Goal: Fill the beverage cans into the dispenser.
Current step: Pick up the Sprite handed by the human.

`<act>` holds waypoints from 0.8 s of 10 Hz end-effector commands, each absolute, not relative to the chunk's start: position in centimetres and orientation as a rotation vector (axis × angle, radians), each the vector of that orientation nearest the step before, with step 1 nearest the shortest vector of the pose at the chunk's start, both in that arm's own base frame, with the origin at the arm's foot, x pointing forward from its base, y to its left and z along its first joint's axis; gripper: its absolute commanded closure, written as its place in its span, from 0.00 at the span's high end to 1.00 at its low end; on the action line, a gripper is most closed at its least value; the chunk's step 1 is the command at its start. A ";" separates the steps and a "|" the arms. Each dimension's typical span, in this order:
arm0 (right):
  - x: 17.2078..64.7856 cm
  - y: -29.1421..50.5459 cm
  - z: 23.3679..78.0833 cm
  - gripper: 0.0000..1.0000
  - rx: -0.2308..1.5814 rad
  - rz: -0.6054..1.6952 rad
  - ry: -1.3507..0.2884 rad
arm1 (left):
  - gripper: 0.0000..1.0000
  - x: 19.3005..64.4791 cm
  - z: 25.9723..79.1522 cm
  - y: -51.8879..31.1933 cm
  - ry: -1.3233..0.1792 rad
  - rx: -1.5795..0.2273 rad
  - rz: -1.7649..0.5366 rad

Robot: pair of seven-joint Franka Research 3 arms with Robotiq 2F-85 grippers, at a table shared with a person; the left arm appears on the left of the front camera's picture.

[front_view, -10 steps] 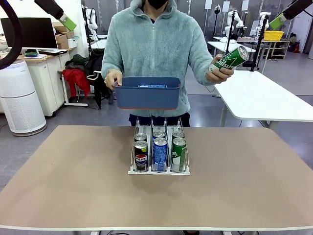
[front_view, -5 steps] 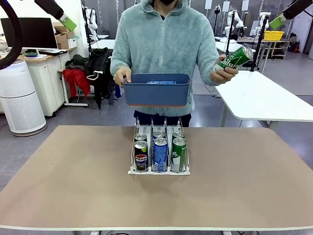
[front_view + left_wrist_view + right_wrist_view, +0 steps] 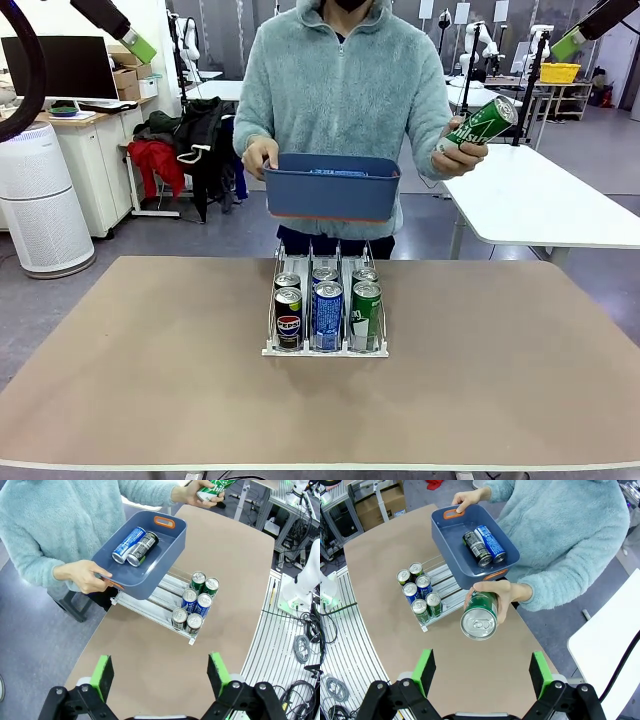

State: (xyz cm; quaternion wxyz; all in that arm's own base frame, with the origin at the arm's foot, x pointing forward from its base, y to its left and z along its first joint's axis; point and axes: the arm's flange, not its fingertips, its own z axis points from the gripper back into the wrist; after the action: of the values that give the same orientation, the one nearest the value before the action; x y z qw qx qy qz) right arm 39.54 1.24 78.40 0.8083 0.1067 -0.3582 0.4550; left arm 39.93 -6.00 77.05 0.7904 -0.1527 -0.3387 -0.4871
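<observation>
The person has carried the blue bin [image 3: 332,188] rightward, so it now hangs by the back of the rack [image 3: 325,351], probably for loading. The left jaws stand wide and empty above the worktop [image 3: 150,370]. Six cans [image 3: 327,312] fill the rack's front, and the person's hand [image 3: 455,155] raises a green can [image 3: 483,121]. The right jaws gape empty too. Wrist views reveal two cans [image 3: 134,546] lying in the bin, barely seen from the front.

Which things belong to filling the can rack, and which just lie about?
Job: hand-held green aluminium can; six cans standing in clear-and-white three-lane plastic rack; two cans lying in dark blue plastic bin.
Lying about: white cylindrical air purifier; red garment.
</observation>
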 end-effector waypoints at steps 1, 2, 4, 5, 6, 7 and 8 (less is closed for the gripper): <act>40.1 1.0 78.3 1.00 0.219 0.996 -0.784 | 1.00 39.8 77.1 -6.0 -0.729 -0.330 -1.047; 40.6 1.5 77.5 1.00 0.220 1.003 -0.781 | 1.00 39.8 77.1 -6.0 -0.729 -0.330 -1.047; 41.4 2.0 76.4 1.00 0.233 1.012 -0.767 | 1.00 39.8 77.1 -6.0 -0.729 -0.330 -1.047; 41.9 2.2 76.0 1.00 0.239 1.021 -0.763 | 1.00 39.8 77.1 -6.0 -0.729 -0.330 -1.047; 42.4 2.6 75.1 1.00 0.248 1.011 -0.772 | 1.00 39.8 77.1 -6.0 -0.729 -0.330 -1.047; 42.8 2.8 74.5 1.00 0.270 0.999 -0.765 | 1.00 39.8 77.1 -6.0 -0.729 -0.330 -1.047; 43.1 2.9 74.1 1.00 0.293 1.007 -0.753 | 1.00 39.8 77.1 -6.0 -0.729 -0.330 -1.047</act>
State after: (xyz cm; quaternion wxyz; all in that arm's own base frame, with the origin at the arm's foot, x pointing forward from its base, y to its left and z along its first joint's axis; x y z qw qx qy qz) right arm 42.99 2.68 74.66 0.8094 0.1244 -0.3409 0.4618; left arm 39.92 -6.01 77.08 0.7903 -0.1526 -0.3389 -0.4872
